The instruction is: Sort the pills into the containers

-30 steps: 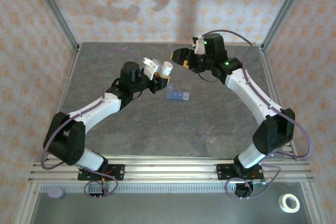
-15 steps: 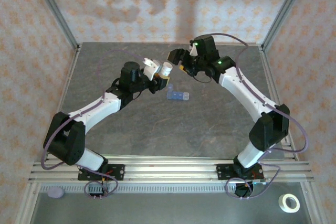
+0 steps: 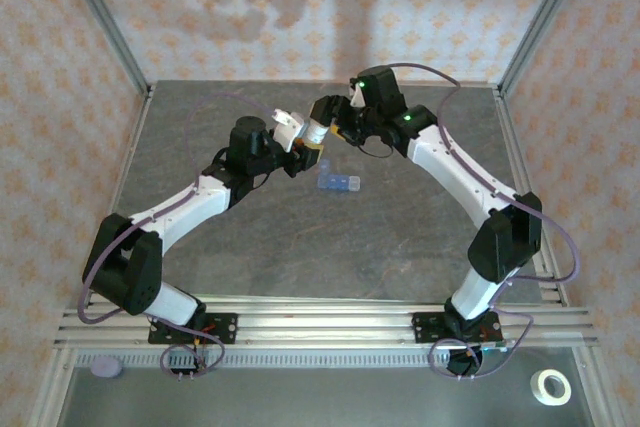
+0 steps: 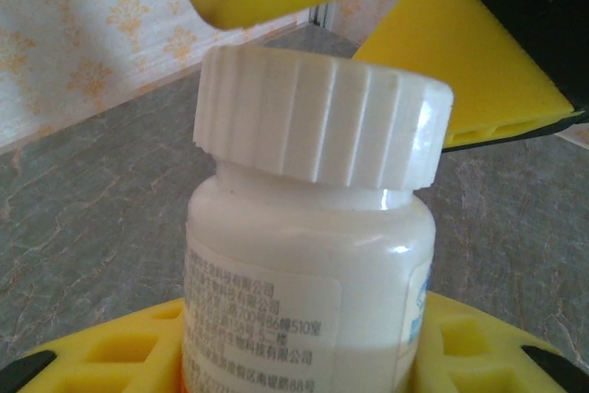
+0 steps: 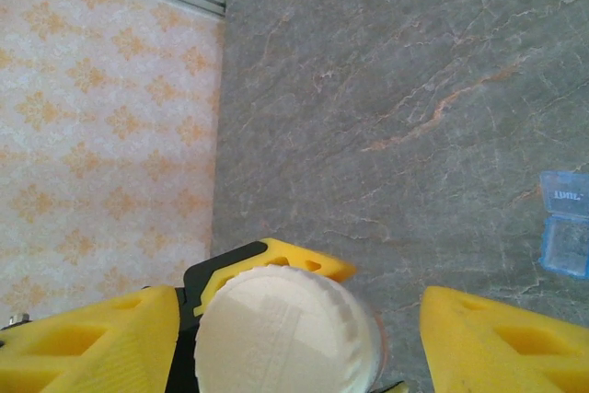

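Observation:
My left gripper [image 3: 308, 147] is shut on a white pill bottle [image 3: 316, 133] and holds it upright above the table, its yellow fingers [image 4: 110, 356] on either side of the bottle's body [image 4: 304, 273]. The ribbed white cap [image 4: 322, 112] is on. My right gripper [image 3: 326, 118] stands open over the cap [image 5: 285, 333], one yellow finger [image 5: 92, 342] close to its left side and the other [image 5: 502, 342] apart on the right. The blue containers [image 3: 338, 183] lie on the table just right of the bottle, with a lid showing [image 5: 565, 223]. The pills are hidden.
Patterned walls and metal frame posts [image 3: 105, 22] close in the grey table [image 3: 400, 237] on three sides. A tape roll [image 3: 549, 386] and a purple disc [image 3: 105, 368] lie on the lower shelf in front of the base rail [image 3: 320, 322].
My right gripper has moved left to the bottle's cap and its jaws have narrowed around it. The left arm and the bottle have stayed put.

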Available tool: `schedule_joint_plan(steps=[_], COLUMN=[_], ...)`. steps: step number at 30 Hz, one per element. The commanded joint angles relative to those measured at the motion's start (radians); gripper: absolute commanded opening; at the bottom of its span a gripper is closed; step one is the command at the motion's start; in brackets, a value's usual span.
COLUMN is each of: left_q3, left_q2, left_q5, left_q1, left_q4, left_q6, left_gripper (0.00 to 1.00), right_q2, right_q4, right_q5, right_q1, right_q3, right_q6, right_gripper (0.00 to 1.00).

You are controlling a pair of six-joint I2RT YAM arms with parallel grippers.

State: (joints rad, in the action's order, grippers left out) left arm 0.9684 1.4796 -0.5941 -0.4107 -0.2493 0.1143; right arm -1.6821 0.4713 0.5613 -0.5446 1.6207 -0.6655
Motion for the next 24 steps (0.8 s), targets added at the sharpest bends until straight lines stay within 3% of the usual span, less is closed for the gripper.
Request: schedule_joint_plan(steps=[1, 15, 24], left_q3=[0.03, 0.031, 0.032], left_q2=[-0.005, -0.004, -0.02], left_q5=[-0.007, -0.008, -0.064], left_q1=[0.001, 0.001, 0.003], left_q4=[-0.023, -0.037, -0.032], left_q6=[0.006, -0.002, -0.03], left_gripper=[0.0, 0.0, 0.0], right_q2=[-0.013, -0.014, -0.024], right_q4=[-0.005, 0.001, -0.01], right_q5=[0.003, 0.046, 0.116], right_q1=[-0.011, -0.019, 0.026], right_q3=[0.036, 0.02, 0.02], right_q6=[-0.005, 0.032, 0.223], right_gripper=[0.68, 0.45, 0.39])
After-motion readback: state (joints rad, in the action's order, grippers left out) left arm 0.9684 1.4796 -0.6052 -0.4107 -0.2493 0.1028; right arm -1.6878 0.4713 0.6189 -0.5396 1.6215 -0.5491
